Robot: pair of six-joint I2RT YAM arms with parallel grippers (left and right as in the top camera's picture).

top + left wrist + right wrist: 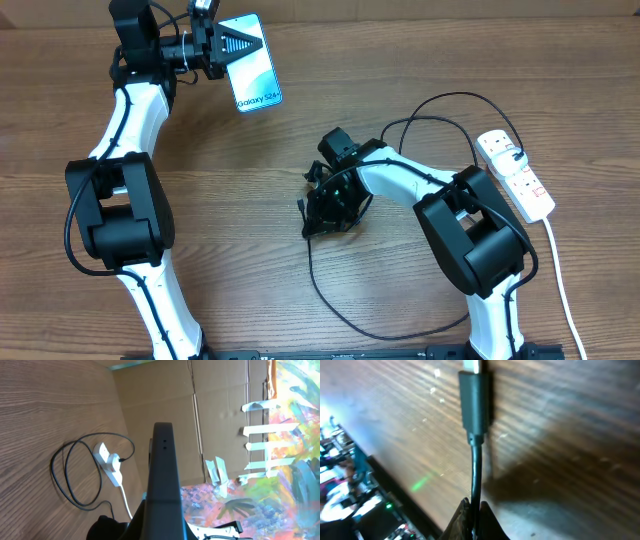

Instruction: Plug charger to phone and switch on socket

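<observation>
The phone [254, 65], its blue-white screen reading "Galaxy S24+", is held off the table at the top left by my left gripper [222, 48], which is shut on it. In the left wrist view the phone's dark edge [162, 470] stands straight ahead. My right gripper [322, 213] is at the table's middle, shut on the charger cable [330, 290] just behind its black connector tip [474, 405], which has a metal end. The cable [476, 472] runs between the fingers [475, 512]. The white socket strip [515, 172] lies at the right, with the charger plugged in.
The black cable loops widely around the right arm, from the strip across the table's front [400, 335]. The strip's white cord [562, 290] runs down the right edge. The left wrist view shows the strip [109, 460] and a cardboard wall [220, 405] beyond.
</observation>
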